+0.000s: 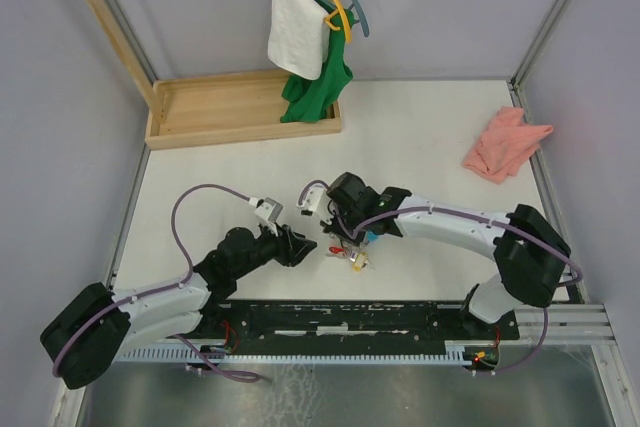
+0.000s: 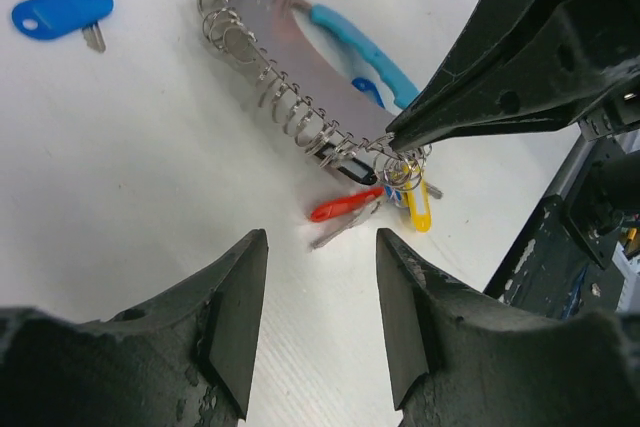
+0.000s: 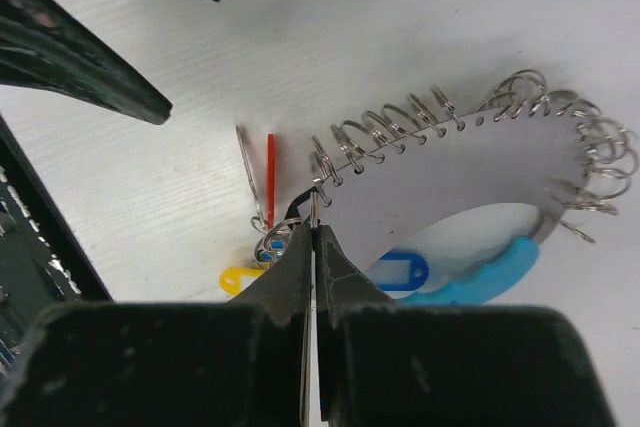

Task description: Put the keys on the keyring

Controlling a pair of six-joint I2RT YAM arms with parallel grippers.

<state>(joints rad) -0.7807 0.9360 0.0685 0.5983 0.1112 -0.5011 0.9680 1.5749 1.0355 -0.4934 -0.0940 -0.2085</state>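
Note:
A grey crescent plate point(image 3: 470, 172) lies on the table with several wire rings along its edge. My right gripper point(image 3: 314, 227) is shut on a thin keyring point(image 3: 314, 205) at the plate's end, also seen in the left wrist view as the right gripper point(image 2: 392, 137). The red-headed key point(image 2: 345, 207) lies on the table just beside that ring, edge-on as the red key point(image 3: 270, 167). The blue-headed key point(image 2: 60, 9) lies apart, beyond the plate's far end. My left gripper point(image 2: 320, 242) hangs open and holds nothing, a short way from the red key.
A yellow tag point(image 2: 418, 209) and a blue tag point(image 3: 400, 272) hang by the pinched ring. The plate has a light-blue handle point(image 2: 360, 42). A wooden tray point(image 1: 240, 107), hung cloths point(image 1: 310, 37) and a pink rag point(image 1: 505, 142) sit at the back.

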